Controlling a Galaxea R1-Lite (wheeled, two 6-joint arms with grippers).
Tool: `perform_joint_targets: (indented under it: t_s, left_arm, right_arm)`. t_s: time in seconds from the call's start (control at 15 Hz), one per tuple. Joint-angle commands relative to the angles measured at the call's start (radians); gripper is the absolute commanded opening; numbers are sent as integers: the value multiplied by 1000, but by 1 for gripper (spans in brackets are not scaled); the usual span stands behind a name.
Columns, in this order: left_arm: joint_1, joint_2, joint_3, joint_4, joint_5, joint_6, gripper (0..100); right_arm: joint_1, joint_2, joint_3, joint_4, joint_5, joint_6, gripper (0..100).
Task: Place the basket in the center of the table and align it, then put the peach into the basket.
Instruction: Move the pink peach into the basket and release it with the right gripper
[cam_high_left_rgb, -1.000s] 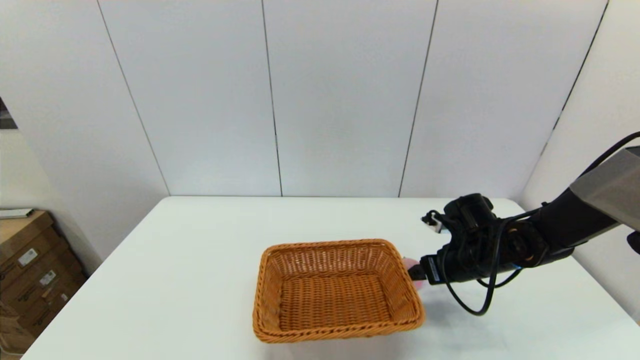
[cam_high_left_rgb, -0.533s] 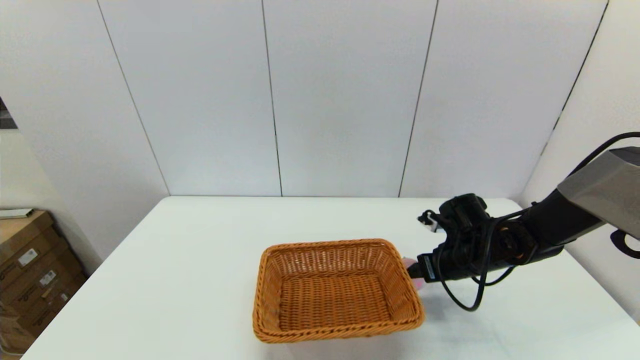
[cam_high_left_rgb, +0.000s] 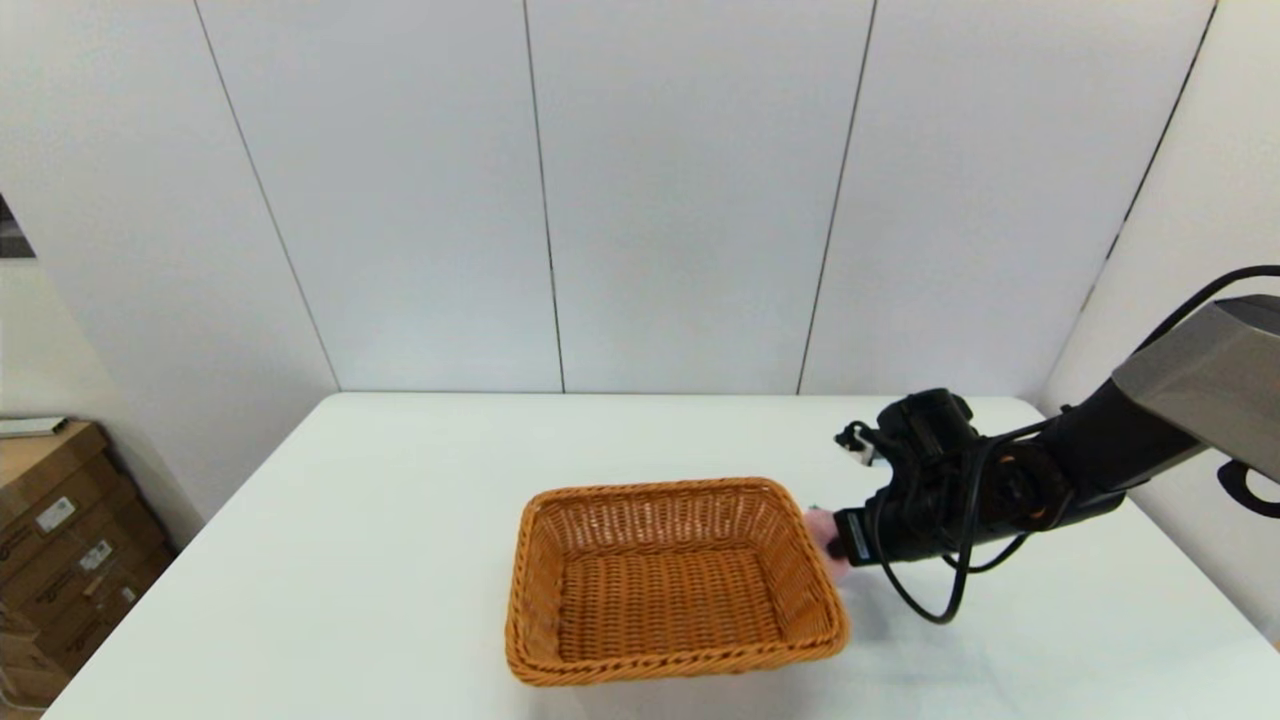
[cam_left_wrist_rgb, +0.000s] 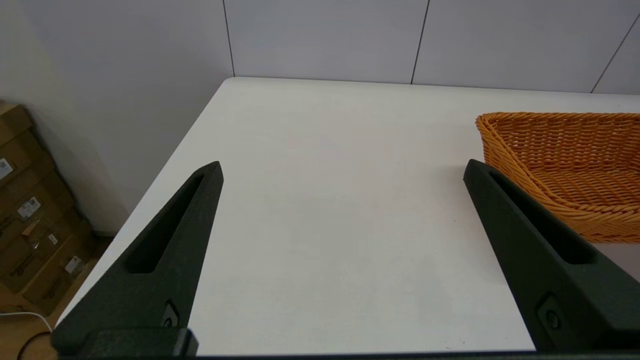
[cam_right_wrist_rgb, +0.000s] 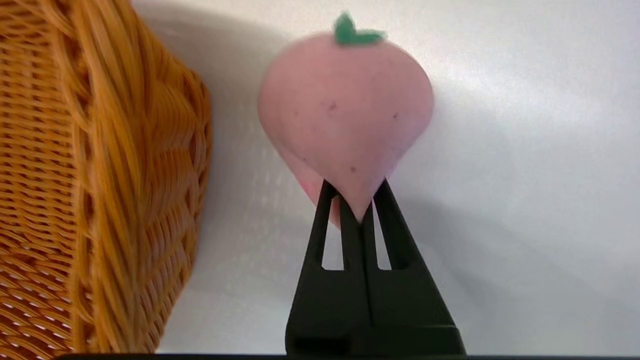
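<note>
Head view is showing the right gripper (cam_high_left_rgb: 828, 540) edging in closer to the basket (cam_high_left_rgb: 672, 580) than a second ago, the peach (cam_high_left_rgb: 822, 532) still sitting on the bench beside the basket's right wall, so the grip is only now closing while the basket itself is staying put near the middle of the bench (cam_high_left_rgb: 400, 520). From the right wrist view the fingers (cam_right_wrist_rgb: 327, 220) are pinching nearly together on the pointed lower end of the peach (cam_right_wrist_rgb: 345, 115), a thin hold that is looking liable to slip. That fruit is showing pale pink with small dark specks and a green leaf at its top, just beside the braided rim. At the bench's left side, the left gripper (cam_left_wrist_rgb: 340, 175) is hanging idle, its fingers spread wide and grasping nothing
</note>
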Motion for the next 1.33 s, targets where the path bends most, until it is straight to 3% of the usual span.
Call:
perform_joint_targets:
  t_s: [0.07,0.27,0.47,0.6,0.8,0.93,1.33]
  left_arm:
    - [0,0,0,0,0,-1,100]
    - [0,0,0,-1,0,-3,100]
    - [0,0,0,-1,0,-7,100]
    - [0,0,0,-1,0,-6,100]
    - [0,0,0,-1,0,-6,100]
    - [0,0,0,-1,0,-7,100]
    - [0,0,0,-1,0,-9,100]
  right_arm:
    - [-29,-42,16,1,1,5,0]
    - [-78,-211,22,1,8,104,0]
    - [-69,-383,21,-1,8,115,0]
    - [3,-458,24,2,8,115,0]
    - [209,-495,62,2,-2,110,0]
    - [298,-454,67,2,-11,110,0]
    - [385,-351,36,1,-12,109,0]
